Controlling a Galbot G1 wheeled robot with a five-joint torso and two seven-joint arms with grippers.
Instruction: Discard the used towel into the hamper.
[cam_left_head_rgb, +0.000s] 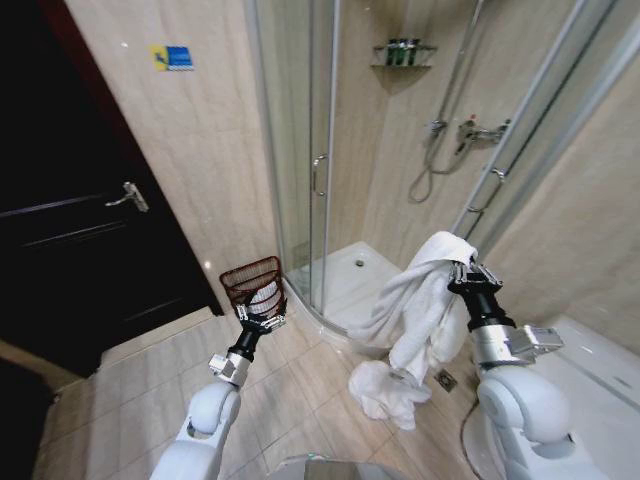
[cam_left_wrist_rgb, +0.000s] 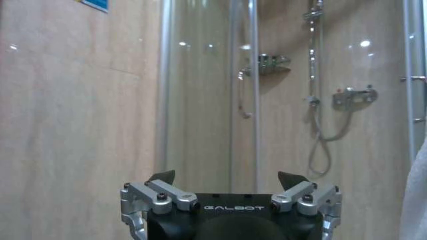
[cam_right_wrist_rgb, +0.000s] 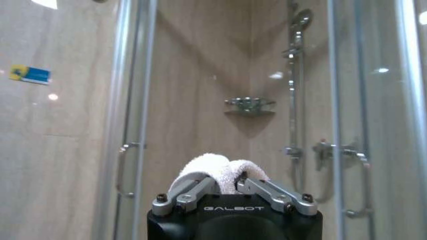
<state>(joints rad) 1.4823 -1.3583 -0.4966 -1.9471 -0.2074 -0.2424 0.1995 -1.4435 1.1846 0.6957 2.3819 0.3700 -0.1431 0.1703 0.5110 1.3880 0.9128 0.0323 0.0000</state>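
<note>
White terry cloth hangs from the right gripper, which is raised at the robot's right in front of the shower enclosure. Its fingers are clamped on the top fold of the towel. From there the towel falls in long folds, and its lower end hangs above the tiled floor near a small floor drain. In the right wrist view the right gripper has its fingers pinched together on a rounded hump of the towel, with the shower rail and a corner shelf beyond the glass.

The hamper, a reddish-brown basket of open slats, stands on the floor by the wall, just beside the curved edge of the shower tray. Something pale shows inside it. The left gripper is held out low on the robot's left, just in front of the hamper as the head view shows it; whether it touches the basket cannot be told. In the left wrist view the left gripper has its fingers spread apart with nothing between them, pointing toward the glass door and the shower mixer.

A dark door with a metal handle stands to the left.
</note>
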